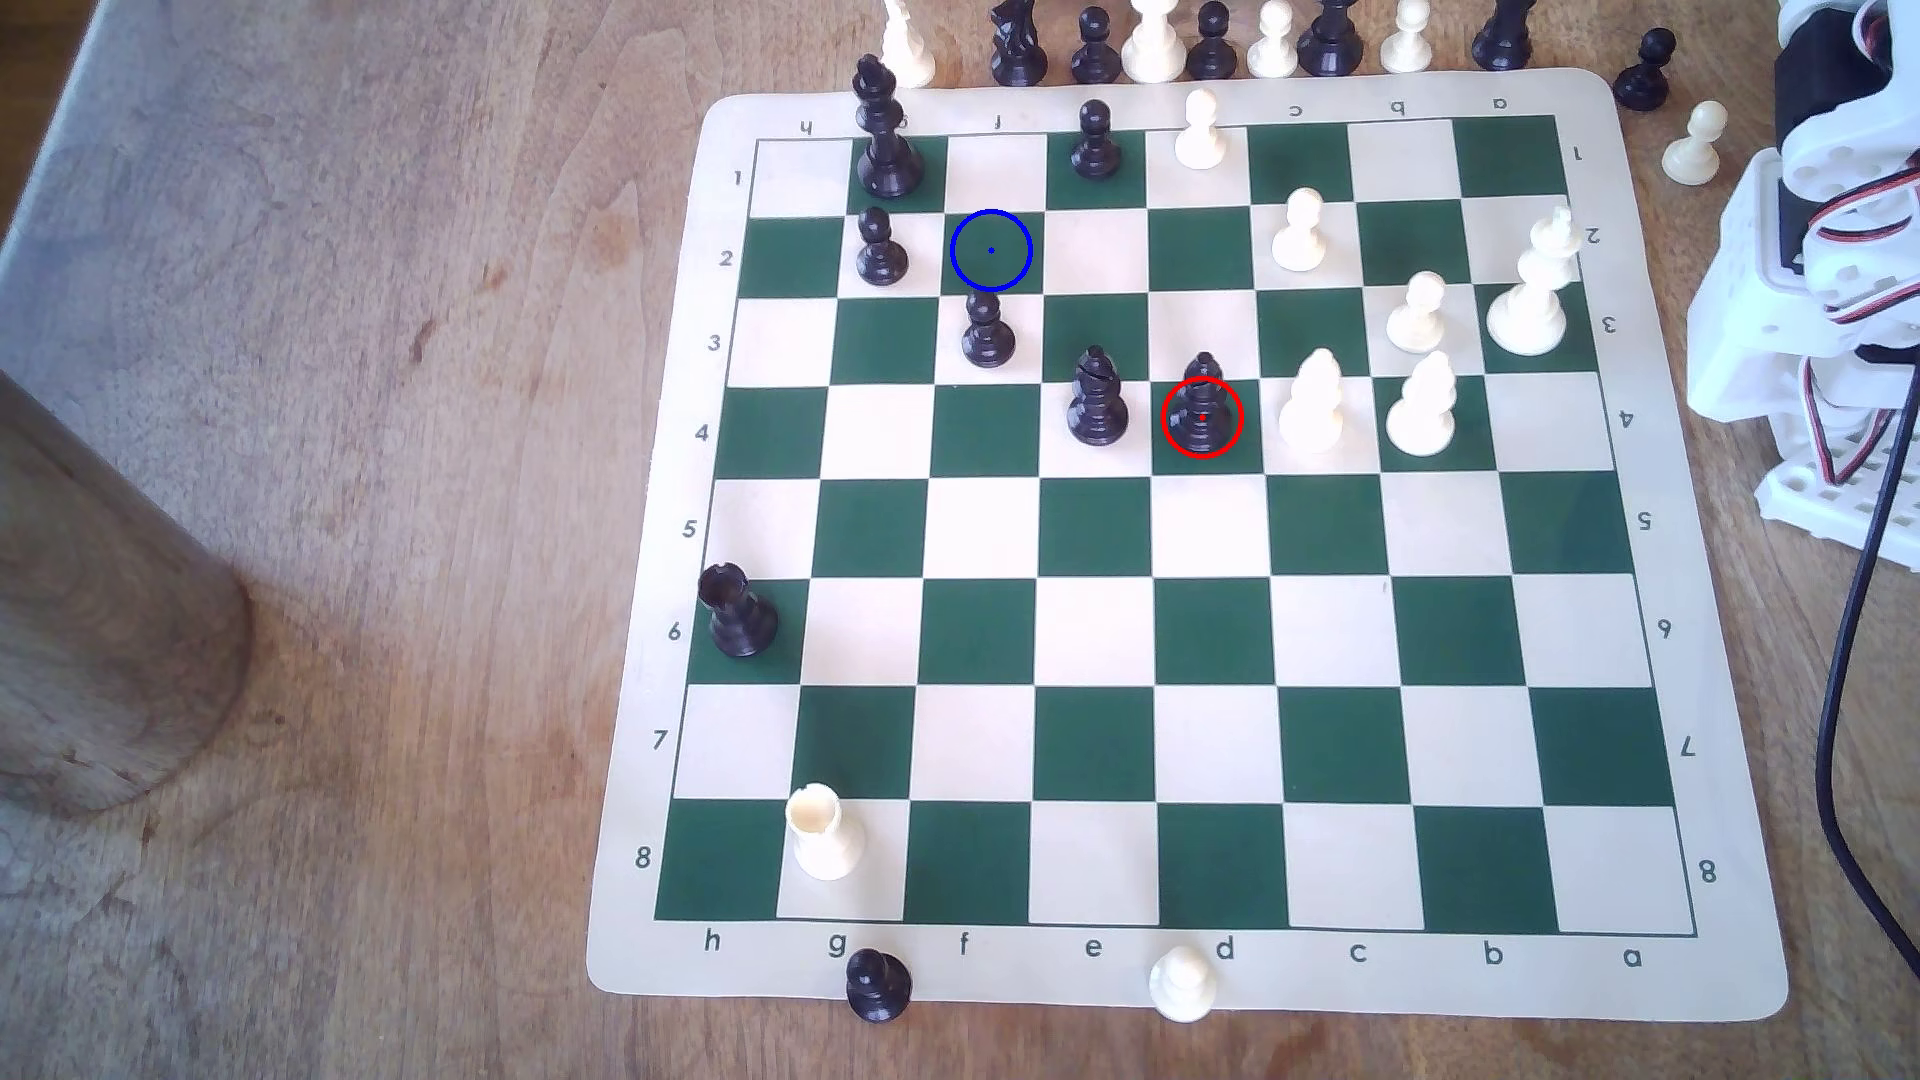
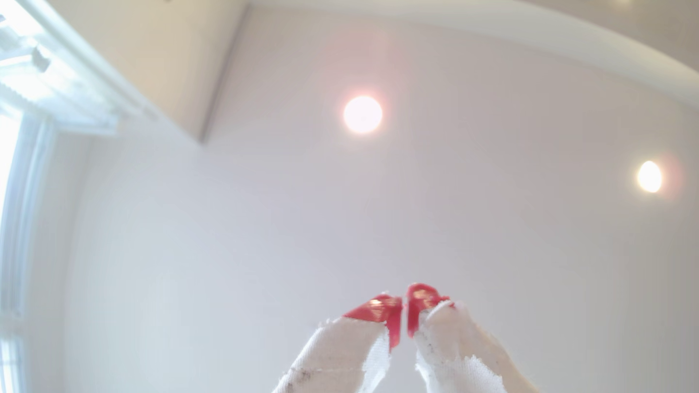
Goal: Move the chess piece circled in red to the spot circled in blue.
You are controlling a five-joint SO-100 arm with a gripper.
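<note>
The chess piece point(image 1: 1202, 407), a black bishop ringed in red, stands upright on a dark green square near the board's middle in the exterior view. The spot point(image 1: 991, 250), a green square with a thin blue circle and centre dot, lies up and to the exterior view's left of it, with nothing on it. My gripper point(image 2: 404, 302) points up at the ceiling in the wrist view; its red-tipped, cloth-wrapped fingers point(image 2: 382, 310) are pressed together with nothing between them. The arm's white body point(image 1: 1829, 260) sits folded at the exterior view's right edge, away from the board.
A second black bishop point(image 1: 1097, 400) stands one square to the exterior view's left of the ringed piece. A black pawn point(image 1: 987, 332) is just below the spot and another point(image 1: 881, 249) beside it. White pieces point(image 1: 1311, 405) crowd the right. A black cable point(image 1: 1860, 644) hangs at right.
</note>
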